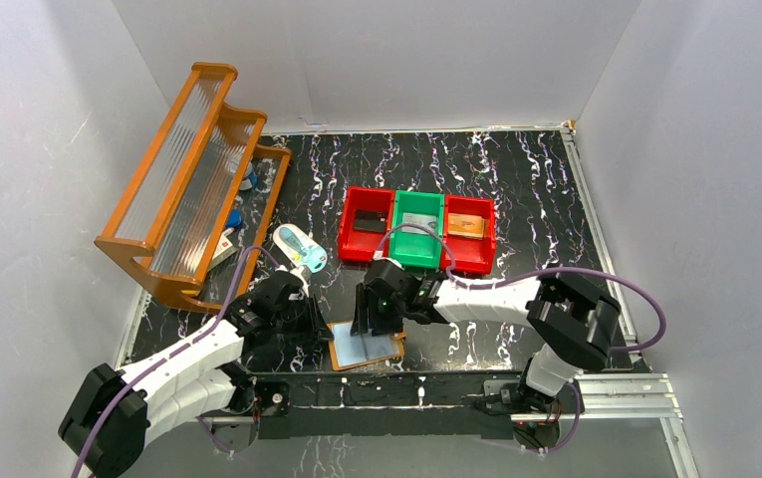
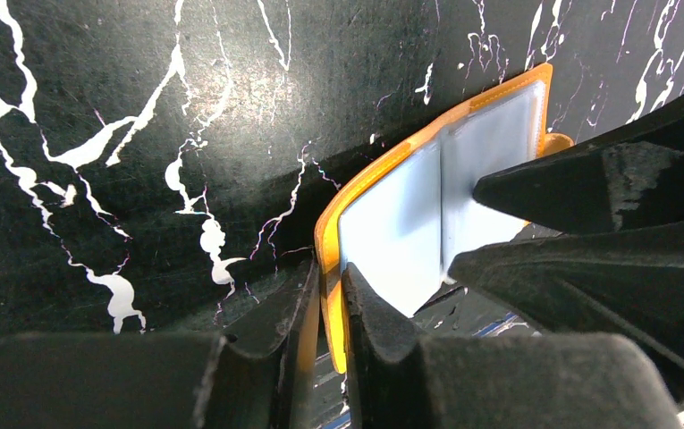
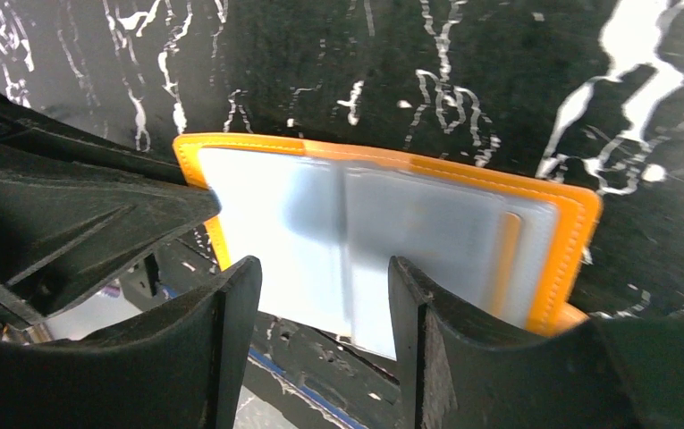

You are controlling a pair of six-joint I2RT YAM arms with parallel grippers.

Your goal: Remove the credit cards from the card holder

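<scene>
Since the left tool point(image 2: 325, 322) pinches one edge of the card holder point(image 1: 367, 346), it is steadied at the table's point(image 1: 516, 179) near edge; the right tool point(image 3: 320, 308), spread, straddles the pale credit card point(image 3: 275, 223), probably to draw it out.

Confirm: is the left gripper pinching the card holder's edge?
Yes, the left gripper clamps the orange edge of the card holder between its fingers.

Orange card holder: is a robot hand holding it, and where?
Yes. The left gripper pinches the card holder by its orange edge. The right gripper stands open at the pale card.
</scene>
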